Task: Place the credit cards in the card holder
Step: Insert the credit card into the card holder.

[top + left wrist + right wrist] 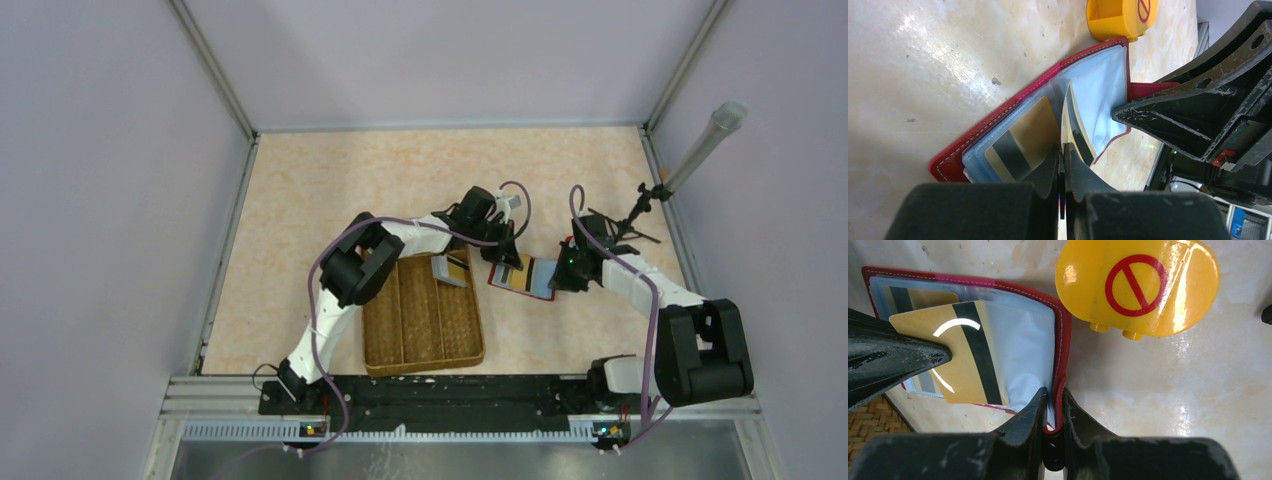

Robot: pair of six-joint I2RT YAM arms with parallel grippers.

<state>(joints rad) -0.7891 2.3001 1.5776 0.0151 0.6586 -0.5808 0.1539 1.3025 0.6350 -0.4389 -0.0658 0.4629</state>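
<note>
- Two arms met over the middle of the bench [330,190], with the card holder [525,278] lying open between them – just right of the woven tray [422,330].
- The left pincer [1063,159] was closed on the near edge of a gold card [1075,125] with a black stripe, and held it tilted over the open holder.
- The far edge of this card reached the pale blue pocket [1103,85]; I could not tell if it was already inside.
- In the right wrist view the same card lay across the pale sleeve, with one left finger [893,360] covering its left end.
- The right pincer [1052,401] was closed on the red stitched rim of the holder, at the side opposite to the tray, and pressed it on the bench.
- One second gold card [1023,140] sat inside a clear slot on the other half of the holder.
- Some more cards [450,268] lay at the far end of the tray's right compartment – too small to tell their faces.
- One round yellow object [1138,285] with a red prohibition sign stood on the bench just beside the holder's corner, not touching it.
</note>
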